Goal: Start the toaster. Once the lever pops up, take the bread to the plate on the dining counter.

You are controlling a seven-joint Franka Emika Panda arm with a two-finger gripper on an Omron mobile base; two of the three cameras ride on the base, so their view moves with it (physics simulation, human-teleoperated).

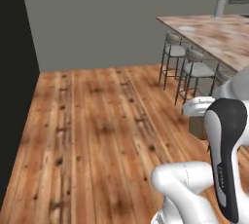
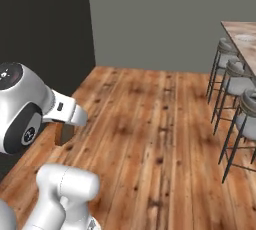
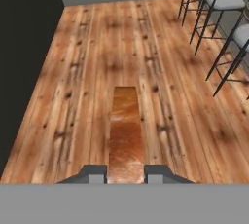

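Plank floor [image 3: 73,72] — stools [image 3: 223,4] right

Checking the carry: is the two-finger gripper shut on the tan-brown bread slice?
Shut on it: the bread slice sits clamped between the gripper fingertips, above wooden floor.

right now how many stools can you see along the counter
3. They stand in a row under the counter edge: the far stool, the middle stool and the near stool. More may be hidden beyond the frame.
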